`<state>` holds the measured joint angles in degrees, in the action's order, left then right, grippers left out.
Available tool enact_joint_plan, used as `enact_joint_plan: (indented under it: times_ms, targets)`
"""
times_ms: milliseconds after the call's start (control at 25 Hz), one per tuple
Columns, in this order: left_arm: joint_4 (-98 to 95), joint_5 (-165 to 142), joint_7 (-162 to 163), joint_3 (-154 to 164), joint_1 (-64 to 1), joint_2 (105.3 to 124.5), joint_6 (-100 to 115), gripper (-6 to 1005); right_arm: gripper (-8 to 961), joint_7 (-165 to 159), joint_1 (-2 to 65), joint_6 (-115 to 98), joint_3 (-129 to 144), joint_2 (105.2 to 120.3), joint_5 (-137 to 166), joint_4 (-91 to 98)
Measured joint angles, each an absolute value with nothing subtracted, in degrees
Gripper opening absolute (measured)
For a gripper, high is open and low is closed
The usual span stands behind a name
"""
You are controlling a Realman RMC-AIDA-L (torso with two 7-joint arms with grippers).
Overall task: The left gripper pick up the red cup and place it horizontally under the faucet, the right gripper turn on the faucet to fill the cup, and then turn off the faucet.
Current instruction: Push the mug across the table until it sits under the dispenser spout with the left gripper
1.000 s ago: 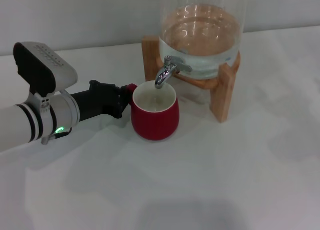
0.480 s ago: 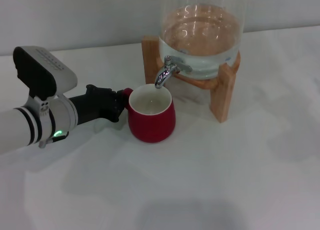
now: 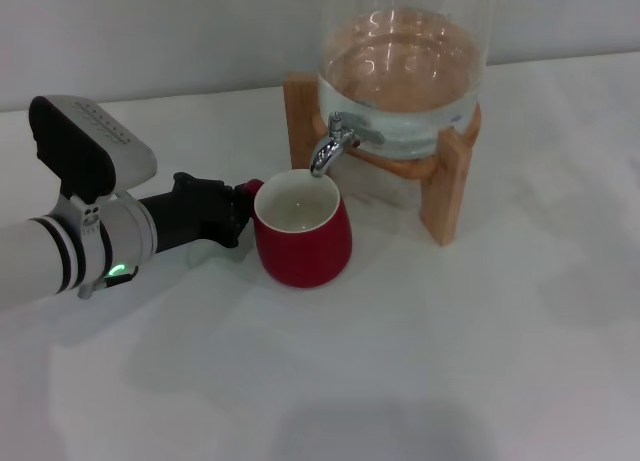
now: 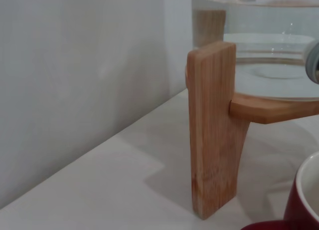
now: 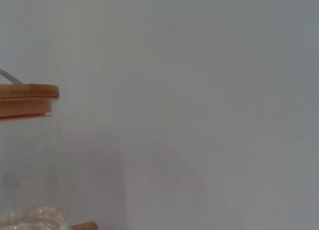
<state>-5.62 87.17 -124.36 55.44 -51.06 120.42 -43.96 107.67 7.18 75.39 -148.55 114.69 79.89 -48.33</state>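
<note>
Left claw [image 3: 238,209] clamps the glossy red cup's [image 3: 301,243] handle beneath the faucet [image 3: 330,146].

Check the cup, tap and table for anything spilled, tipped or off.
Nothing stands out. The red cup stands upright on the white table, its mouth below the tap spout; no water runs and no puddle shows. The left claw sits at the cup's handle side.

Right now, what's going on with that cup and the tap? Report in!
Left gripper at red cup handle, cup upright on table under faucet. Right gripper out of view. Nothing blocking.
</note>
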Motion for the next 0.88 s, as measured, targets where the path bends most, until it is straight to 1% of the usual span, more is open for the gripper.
enact_joint_plan:
  times_ms: [520, 720, 880]
  targets:
    - [-6.23, 89.62, -121.32, 55.26, -50.46, 120.30, -43.76, 101, 719, 107.67, 7.10, 75.41, -148.62, 114.69, 79.36, -48.33]
    - [-6.24, 89.63, -121.29, 55.20, -50.45, 120.27, -43.64, 252, 719, 107.67, 7.18, 75.41, -148.62, 114.69, 79.36, -48.34]
    - [-6.24, 89.65, -121.28, 55.29, -50.44, 120.24, -43.65, 256, 719, 107.67, 7.19, 75.41, -148.62, 114.69, 79.36, -48.34]
